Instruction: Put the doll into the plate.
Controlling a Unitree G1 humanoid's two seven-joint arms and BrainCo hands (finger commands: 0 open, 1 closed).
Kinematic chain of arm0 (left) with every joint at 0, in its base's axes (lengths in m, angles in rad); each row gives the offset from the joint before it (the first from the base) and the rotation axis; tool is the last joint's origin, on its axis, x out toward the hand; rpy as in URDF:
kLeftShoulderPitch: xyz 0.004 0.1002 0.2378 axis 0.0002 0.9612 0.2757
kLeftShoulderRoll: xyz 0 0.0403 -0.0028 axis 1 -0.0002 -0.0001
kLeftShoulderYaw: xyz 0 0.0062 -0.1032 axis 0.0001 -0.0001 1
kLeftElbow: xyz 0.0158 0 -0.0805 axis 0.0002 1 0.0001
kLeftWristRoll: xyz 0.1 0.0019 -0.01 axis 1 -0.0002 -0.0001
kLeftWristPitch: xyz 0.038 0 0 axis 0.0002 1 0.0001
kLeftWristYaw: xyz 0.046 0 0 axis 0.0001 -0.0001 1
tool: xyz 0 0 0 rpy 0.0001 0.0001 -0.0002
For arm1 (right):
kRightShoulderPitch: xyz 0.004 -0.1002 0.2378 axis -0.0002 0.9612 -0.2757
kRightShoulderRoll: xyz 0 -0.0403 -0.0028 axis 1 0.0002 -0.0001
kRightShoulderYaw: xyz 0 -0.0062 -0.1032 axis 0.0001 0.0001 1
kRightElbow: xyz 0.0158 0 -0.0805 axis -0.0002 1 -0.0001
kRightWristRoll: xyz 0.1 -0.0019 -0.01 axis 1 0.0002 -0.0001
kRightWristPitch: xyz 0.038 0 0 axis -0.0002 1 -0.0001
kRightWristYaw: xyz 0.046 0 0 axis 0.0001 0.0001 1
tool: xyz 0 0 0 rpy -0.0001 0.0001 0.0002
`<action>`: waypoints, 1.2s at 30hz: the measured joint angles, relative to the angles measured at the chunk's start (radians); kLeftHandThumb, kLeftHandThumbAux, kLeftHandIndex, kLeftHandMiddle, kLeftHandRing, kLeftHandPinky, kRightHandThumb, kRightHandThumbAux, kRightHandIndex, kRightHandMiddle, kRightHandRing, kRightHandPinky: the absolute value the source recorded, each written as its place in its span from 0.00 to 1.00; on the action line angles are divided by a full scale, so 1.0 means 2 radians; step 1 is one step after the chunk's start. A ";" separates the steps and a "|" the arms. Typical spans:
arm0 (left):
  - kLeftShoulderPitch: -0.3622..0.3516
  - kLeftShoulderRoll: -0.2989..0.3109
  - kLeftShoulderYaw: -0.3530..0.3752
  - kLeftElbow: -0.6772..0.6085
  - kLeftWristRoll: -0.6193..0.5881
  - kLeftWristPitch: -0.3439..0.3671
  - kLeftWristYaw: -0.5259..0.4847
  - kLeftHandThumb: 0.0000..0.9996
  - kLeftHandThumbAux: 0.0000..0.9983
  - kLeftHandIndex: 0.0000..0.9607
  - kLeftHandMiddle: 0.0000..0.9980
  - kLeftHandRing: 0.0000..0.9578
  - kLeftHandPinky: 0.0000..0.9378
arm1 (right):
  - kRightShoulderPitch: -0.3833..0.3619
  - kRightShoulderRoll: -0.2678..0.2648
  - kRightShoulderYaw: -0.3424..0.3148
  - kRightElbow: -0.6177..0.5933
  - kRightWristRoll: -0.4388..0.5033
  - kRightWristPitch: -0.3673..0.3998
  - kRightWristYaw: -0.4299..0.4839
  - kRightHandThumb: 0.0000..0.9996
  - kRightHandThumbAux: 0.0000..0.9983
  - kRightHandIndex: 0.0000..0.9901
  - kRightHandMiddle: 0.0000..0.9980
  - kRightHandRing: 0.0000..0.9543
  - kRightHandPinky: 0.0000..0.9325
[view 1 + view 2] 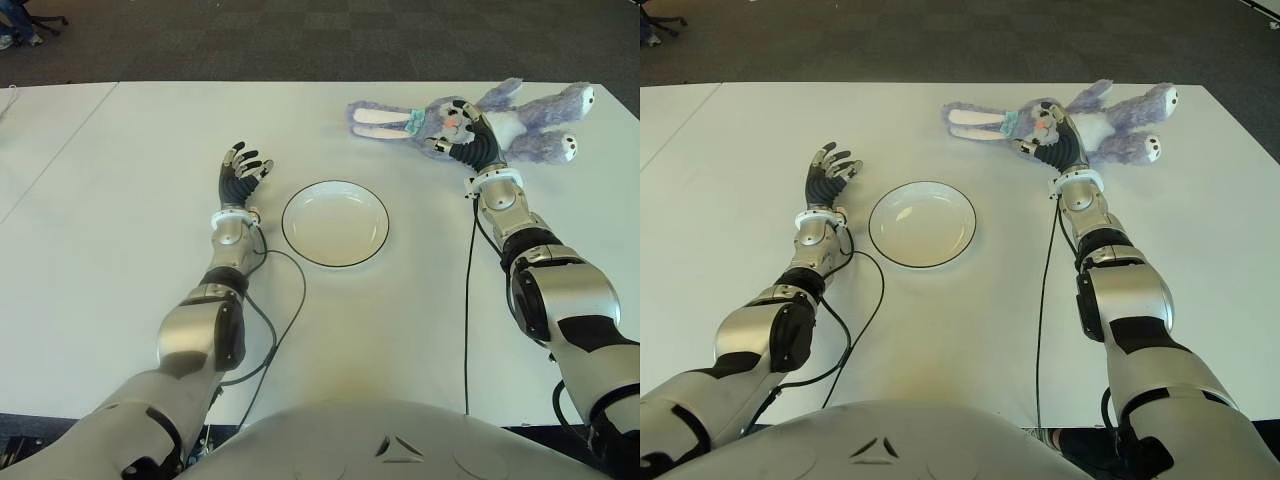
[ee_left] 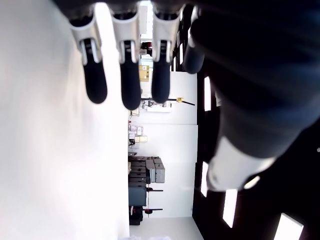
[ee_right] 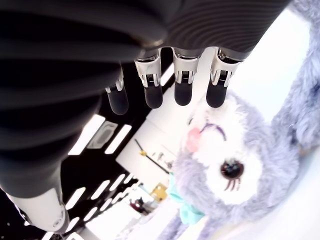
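A purple plush rabbit doll point(image 1: 535, 128) lies on its back at the far right of the white table point(image 1: 120, 200), ears pointing left. My right hand point(image 1: 460, 137) hovers over its neck and face. In the right wrist view the fingers point(image 3: 183, 85) are spread straight, with the doll's face point(image 3: 240, 165) beyond them and nothing grasped. An empty white plate point(image 1: 335, 225) with a dark rim sits at the table's middle. To the left of the plate is my left hand point(image 1: 240, 168), idle with its fingers point(image 2: 129, 80) spread.
Black cables trail from both wrists across the table, one point(image 1: 467, 300) along my right arm and one point(image 1: 285, 320) looping by my left forearm. The table's far edge point(image 1: 300, 82) borders dark carpet. A seam point(image 1: 60, 150) runs down the left side.
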 measured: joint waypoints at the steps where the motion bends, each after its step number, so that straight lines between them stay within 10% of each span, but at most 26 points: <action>1: 0.000 0.000 0.000 0.000 0.000 0.000 0.000 0.14 0.81 0.16 0.26 0.32 0.36 | 0.000 0.000 0.003 0.000 -0.003 0.002 0.000 0.20 0.68 0.11 0.04 0.01 0.01; 23: -0.001 0.000 -0.003 0.000 0.004 0.003 0.003 0.11 0.81 0.13 0.25 0.31 0.34 | -0.013 -0.091 0.185 0.010 -0.199 0.080 -0.067 0.15 0.73 0.11 0.05 0.01 0.00; 36: -0.001 -0.001 0.003 0.000 -0.005 0.003 -0.007 0.00 0.70 0.16 0.26 0.31 0.33 | -0.017 -0.115 0.208 0.013 -0.211 0.092 -0.057 0.19 0.74 0.14 0.09 0.04 0.01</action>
